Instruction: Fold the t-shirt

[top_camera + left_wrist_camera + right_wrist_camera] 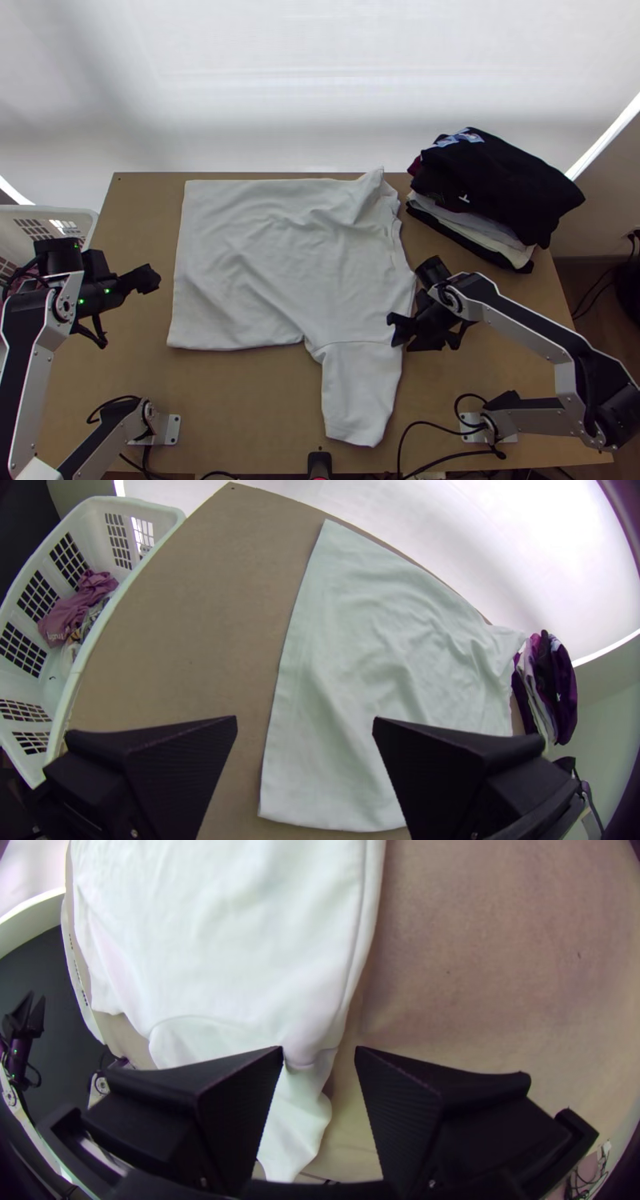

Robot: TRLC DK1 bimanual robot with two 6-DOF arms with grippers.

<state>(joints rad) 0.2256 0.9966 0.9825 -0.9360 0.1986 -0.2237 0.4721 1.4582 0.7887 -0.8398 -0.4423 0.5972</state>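
Where the top view takes in the whole table [264, 400], the white t-shirt [280, 264] lies spread at its middle, lightly creased, the hem towards the left arm's side. One sleeve [360, 392] extends towards the near edge; the opposite far corner is bunched. The left gripper [152, 278] hangs beside the hem, apart from the cloth. The right gripper [416, 339] stands at the shirt's other side, next to the sleeve's upper end. A stack of garments [496, 188], dark on top with paler layers beneath, sits at the table's far right corner.

Detail of the laundry basket [83, 655] comes from the left wrist view: slotted white walls, a mauve cloth [77, 610] and some patterned fabric [93, 619] inside. The same view finds the left gripper [305, 717] open, fingers [447, 767] wide apart, nothing gripped.

Recorded in the right wrist view is the puckered cloth [307, 1057] near the sleeve seam, a detail masked from above by the right gripper [320, 1048]. Its fingers are parted, one over the shirt, the other over bare wood, with the cloth's edge between; whether they touch it cannot be told.
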